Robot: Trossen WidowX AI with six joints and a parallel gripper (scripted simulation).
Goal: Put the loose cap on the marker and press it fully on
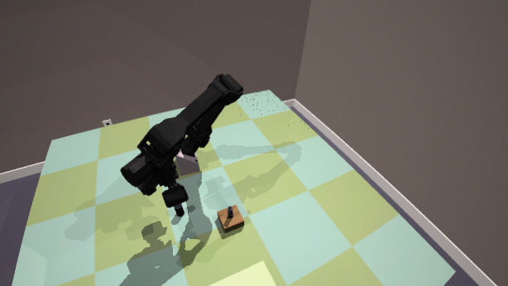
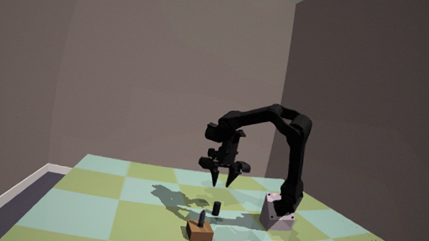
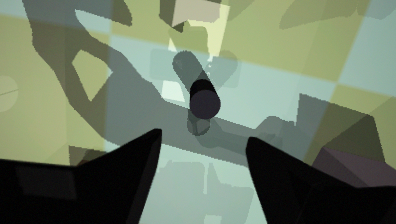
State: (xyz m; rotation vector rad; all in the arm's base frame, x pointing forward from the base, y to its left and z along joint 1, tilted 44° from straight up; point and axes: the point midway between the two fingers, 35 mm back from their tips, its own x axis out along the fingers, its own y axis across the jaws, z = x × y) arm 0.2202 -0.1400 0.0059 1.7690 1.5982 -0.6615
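Observation:
The dark cap (image 1: pixel 179 211) (image 2: pixel 216 209) (image 3: pixel 205 104) stands upright on the table, apart from the holder. The orange-brown holder block (image 1: pixel 232 225) (image 2: pixel 201 235) sits beside it, and the dark marker (image 1: pixel 230 212) (image 2: pixel 201 219) stands upright in it with its tip bare. My gripper (image 2: pixel 220 186) (image 3: pixel 205 140) is open, pointing down, with nothing between its fingers. It hangs above the table near the cap; in the wrist view the cap shows just beyond the gap between the fingertips. In the top view the hand covers part of the cap's surroundings, and the fingertips are hard to make out.
The arm's pale base block (image 1: pixel 188 166) (image 2: pixel 277 224) (image 3: pixel 357 167) stands on the checkered table (image 1: pixel 289 225) (image 2: pixel 82 212). Shadows of the arm fall around the cap and holder. Walls rise beyond the table's edges.

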